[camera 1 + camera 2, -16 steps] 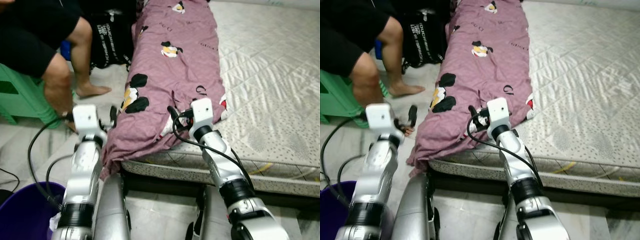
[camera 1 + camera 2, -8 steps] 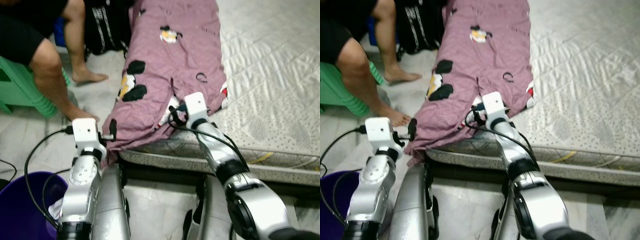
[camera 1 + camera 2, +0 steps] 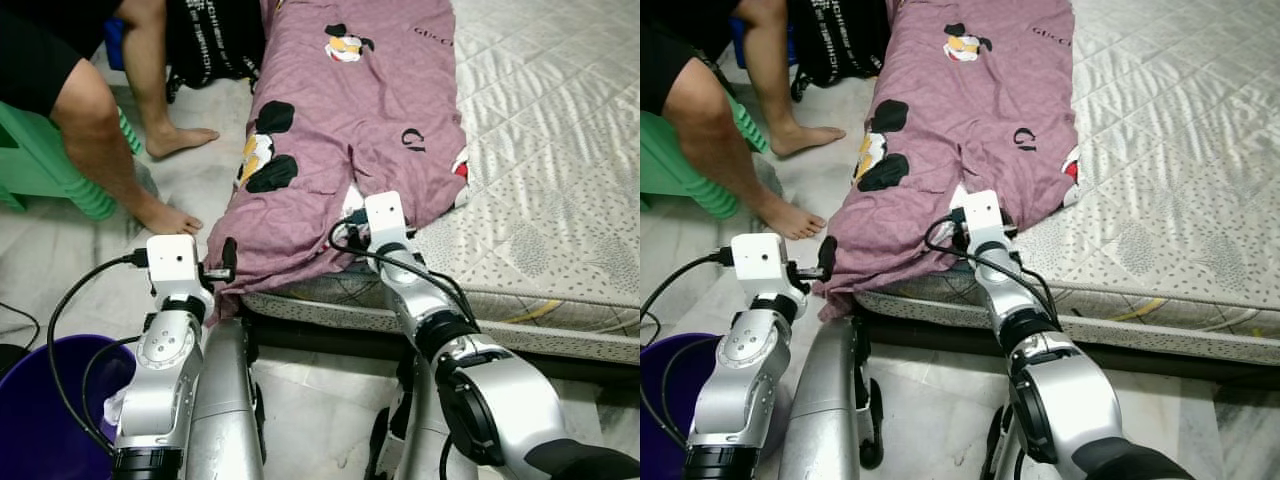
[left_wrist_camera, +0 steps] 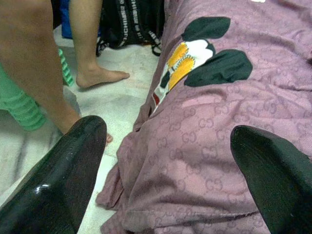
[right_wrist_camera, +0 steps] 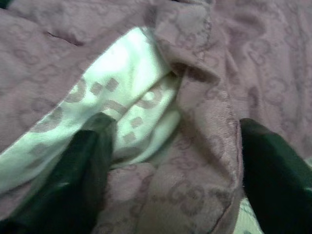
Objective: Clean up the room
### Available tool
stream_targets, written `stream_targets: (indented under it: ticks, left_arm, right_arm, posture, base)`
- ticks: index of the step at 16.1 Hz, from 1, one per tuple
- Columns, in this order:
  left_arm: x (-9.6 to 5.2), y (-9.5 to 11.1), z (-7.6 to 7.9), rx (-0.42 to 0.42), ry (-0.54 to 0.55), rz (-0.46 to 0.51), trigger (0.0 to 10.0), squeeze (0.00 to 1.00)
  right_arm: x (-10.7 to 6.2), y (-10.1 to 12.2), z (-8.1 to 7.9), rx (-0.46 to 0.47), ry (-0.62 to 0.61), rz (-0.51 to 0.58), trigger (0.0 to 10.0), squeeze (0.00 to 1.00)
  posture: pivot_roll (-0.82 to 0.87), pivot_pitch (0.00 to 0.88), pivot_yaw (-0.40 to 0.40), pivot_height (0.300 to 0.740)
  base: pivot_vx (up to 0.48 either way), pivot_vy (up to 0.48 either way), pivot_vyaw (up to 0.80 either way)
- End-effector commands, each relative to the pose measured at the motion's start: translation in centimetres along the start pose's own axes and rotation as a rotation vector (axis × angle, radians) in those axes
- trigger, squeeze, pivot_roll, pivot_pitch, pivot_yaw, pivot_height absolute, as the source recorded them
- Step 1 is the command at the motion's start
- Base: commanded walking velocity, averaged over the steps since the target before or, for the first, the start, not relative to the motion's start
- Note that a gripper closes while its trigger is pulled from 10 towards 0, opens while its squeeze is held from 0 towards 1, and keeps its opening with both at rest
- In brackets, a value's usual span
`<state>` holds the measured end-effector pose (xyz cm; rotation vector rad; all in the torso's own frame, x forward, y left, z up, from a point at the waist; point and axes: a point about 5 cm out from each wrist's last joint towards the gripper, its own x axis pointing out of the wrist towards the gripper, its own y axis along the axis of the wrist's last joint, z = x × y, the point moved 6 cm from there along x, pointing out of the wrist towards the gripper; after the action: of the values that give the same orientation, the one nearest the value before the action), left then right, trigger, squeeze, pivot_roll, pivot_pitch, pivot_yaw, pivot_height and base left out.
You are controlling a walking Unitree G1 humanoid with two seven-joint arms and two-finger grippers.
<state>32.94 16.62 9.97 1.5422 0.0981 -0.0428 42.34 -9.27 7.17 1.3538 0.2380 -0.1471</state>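
Observation:
A mauve blanket [image 3: 340, 120] with cartoon prints lies along the mattress [image 3: 540, 150], and its near corner hangs over the edge. My left gripper [image 3: 228, 262] is open beside that hanging corner, with the blanket [image 4: 204, 146] in front of its spread fingers [image 4: 73, 161]. My right gripper [image 3: 350, 215] rests on the blanket's near end at a fold. It is open there, with its fingers [image 5: 92, 156] on either side of a turned-up flap showing a white patterned underside [image 5: 126, 97].
A person sits on a green stool [image 3: 40, 170] at the left, with bare legs [image 3: 110, 130] and feet [image 3: 170, 215] on the floor close to my left arm. A black bag [image 3: 215, 40] stands behind them. A purple bucket [image 3: 40, 400] is at the lower left.
The camera has shifted, so the whole scene has moved in the picture. My left gripper has come up close to the blanket's hanging corner. My right gripper has come down at the fold.

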Motion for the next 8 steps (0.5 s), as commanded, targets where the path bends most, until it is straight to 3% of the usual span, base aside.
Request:
stream_targets:
  ticks: [1,5,8]
  left_arm:
    - [0.1,0.1,0.2,0.012,-0.002,-0.005,10.0,0.0]
    - [1.0,0.6,0.6,0.017,-0.023,0.001,10.0,0.0]
    - [1.9,1.1,0.6,0.011,-0.015,0.017,10.0,0.0]
  right_arm:
    - [0.0,-0.9,1.1,0.029,-0.057,-0.046,0.0,0.0]
    - [-0.1,-1.8,4.4,0.084,-0.194,-0.085,0.0,0.0]
    - [-0.7,-3.4,8.7,0.141,-0.334,-0.115,0.4,0.0]
  posture:
    - [0.18,0.214,0.02,0.546]
    - [0.15,0.199,0.036,0.546]
    - [0.14,0.177,0.029,0.546]
  base:
    - [0.0,0.0,0.0]
    - [0.0,0.0,0.0]
    - [0.0,0.0,0.0]
